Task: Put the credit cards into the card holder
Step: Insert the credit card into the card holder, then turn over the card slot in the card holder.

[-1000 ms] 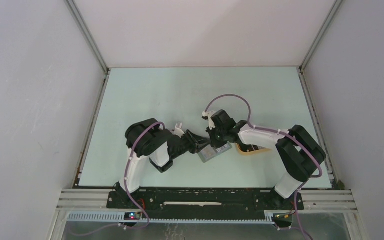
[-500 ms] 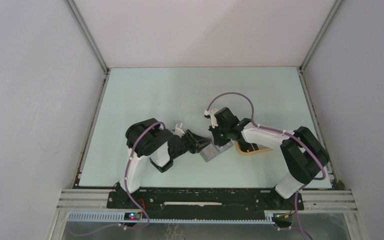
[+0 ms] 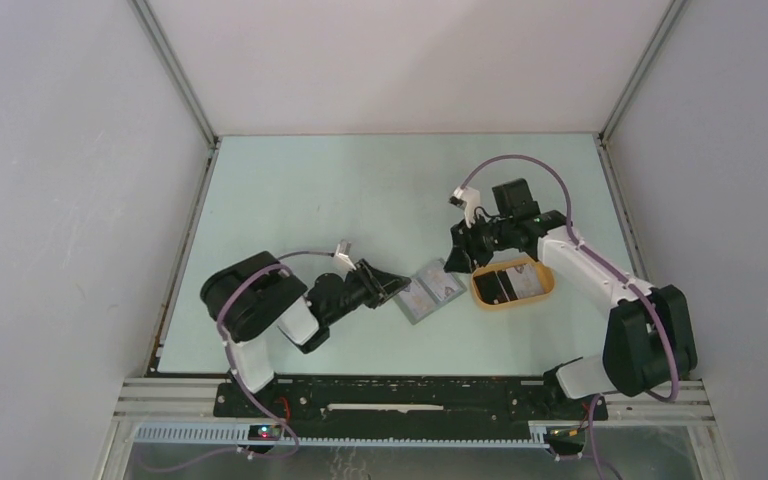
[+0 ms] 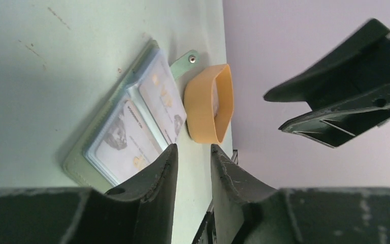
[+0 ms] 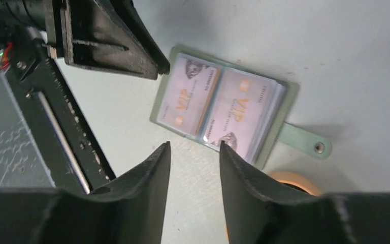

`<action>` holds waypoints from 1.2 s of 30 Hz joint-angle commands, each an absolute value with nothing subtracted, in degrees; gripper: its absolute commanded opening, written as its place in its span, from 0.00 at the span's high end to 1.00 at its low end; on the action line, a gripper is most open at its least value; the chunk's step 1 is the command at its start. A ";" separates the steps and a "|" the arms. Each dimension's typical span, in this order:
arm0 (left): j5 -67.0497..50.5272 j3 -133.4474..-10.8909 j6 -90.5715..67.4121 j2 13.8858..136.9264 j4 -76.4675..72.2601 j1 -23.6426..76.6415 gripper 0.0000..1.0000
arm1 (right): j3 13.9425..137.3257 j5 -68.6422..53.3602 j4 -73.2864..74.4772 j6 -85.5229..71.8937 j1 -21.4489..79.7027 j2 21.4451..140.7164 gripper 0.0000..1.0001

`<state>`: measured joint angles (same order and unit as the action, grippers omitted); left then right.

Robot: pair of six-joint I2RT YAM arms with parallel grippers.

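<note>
The card holder [image 3: 430,296] lies open and flat on the table, its snap tab [image 5: 304,143] pointing toward the tray. Two pale credit cards [image 5: 190,96] [image 5: 241,113] printed "VIP" sit in its clear slots. A black card [image 3: 496,288] and a pale card [image 3: 526,281] lie in the tan-yellow tray [image 3: 482,296]. My left gripper [image 3: 400,283] hovers just left of the holder [image 4: 127,134], open by a narrow gap and holding nothing. My right gripper [image 3: 457,262] hangs above the holder's far right corner, open and empty.
The tray [image 4: 210,109] stands right beside the holder's tab side. The left arm's fingers [image 5: 111,46] show at the top left of the right wrist view. The right arm's fingers [image 4: 345,101] show at the upper right of the left wrist view. Walls enclose the table on three sides.
The right gripper has opened and drawn up and back to the right, away from the holder. The left arm has pulled back leftward. The holder now lies flat, untouched.
</note>
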<state>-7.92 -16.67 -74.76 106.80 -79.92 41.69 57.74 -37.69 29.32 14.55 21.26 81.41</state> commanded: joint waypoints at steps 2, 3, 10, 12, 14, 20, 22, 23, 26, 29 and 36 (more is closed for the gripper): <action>-4.31 -11.02 -65.11 96.54 -78.25 41.45 0.64 | 60.78 -46.05 32.87 16.99 21.12 83.76 0.49; -3.92 -10.20 -64.00 94.66 -77.28 41.44 0.64 | 61.36 -45.75 33.34 16.74 21.02 84.80 0.49; -0.40 -10.46 -53.69 76.03 -54.26 43.80 0.60 | 64.00 -41.13 34.62 15.39 21.27 91.58 0.48; 5.78 -14.22 -48.26 69.15 -38.81 46.77 0.56 | 64.46 -39.37 34.61 15.31 21.51 92.84 0.48; 13.33 -18.99 -42.69 63.17 -24.16 50.28 0.51 | 64.87 -37.82 34.62 15.13 21.69 93.86 0.47; 23.20 -20.43 -36.59 50.85 -11.27 52.82 0.43 | 66.02 -35.38 35.44 14.70 21.67 97.73 0.46; 25.10 -18.50 -37.06 46.83 -10.82 52.84 0.34 | 66.32 -34.95 35.54 14.68 21.64 98.46 0.45; 26.07 -17.19 -37.61 44.69 -11.13 52.84 0.26 | 66.34 -34.76 35.59 14.61 21.62 98.70 0.45; 28.23 -12.80 -39.84 38.16 -14.62 52.78 0.02 | 66.27 -35.08 35.43 14.42 21.47 99.94 0.45; 30.59 -9.14 -42.84 32.09 -15.42 52.56 0.00 | 66.72 -35.08 35.92 14.41 21.45 101.42 0.45; 28.16 -2.88 -43.80 24.05 -18.67 52.49 0.00 | 66.88 -34.51 36.20 14.33 21.50 103.28 0.45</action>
